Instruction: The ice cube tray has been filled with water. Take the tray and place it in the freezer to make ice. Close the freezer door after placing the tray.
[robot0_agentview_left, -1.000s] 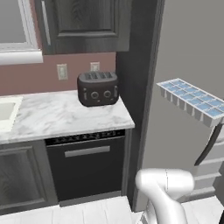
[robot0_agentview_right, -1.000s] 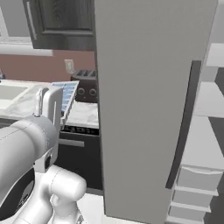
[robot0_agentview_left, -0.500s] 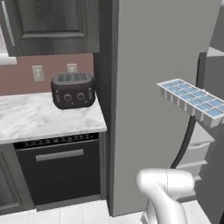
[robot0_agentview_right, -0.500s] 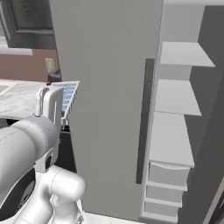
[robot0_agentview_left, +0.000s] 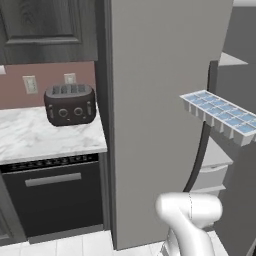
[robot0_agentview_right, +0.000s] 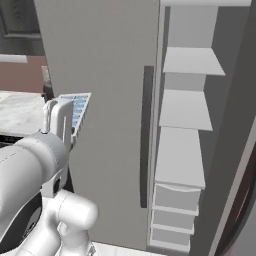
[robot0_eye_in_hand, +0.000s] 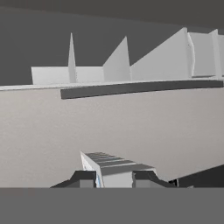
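Carrying the tray to the freezer

My gripper (robot0_eye_in_hand: 114, 178) is clenched on the ice cube tray (robot0_agentview_left: 220, 116), held level in the air at my twelve o'clock, its water (robot0_agentview_left: 223, 113) flat in the cells. The freezer (robot0_agentview_right: 185, 120) stands open at two o'clock beside the grey door (robot0_agentview_left: 165, 100); next I must swing right and slide onto a shelf. A second ago the toaster (robot0_agentview_left: 70, 104) sat central; now it lies further left.

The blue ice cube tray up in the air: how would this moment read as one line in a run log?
held: pale grey ice cube tray with light-blue cells | gripper: shut on tray | ahead: grey fridge door | freezer shelves: exposed | tray: not yet inside
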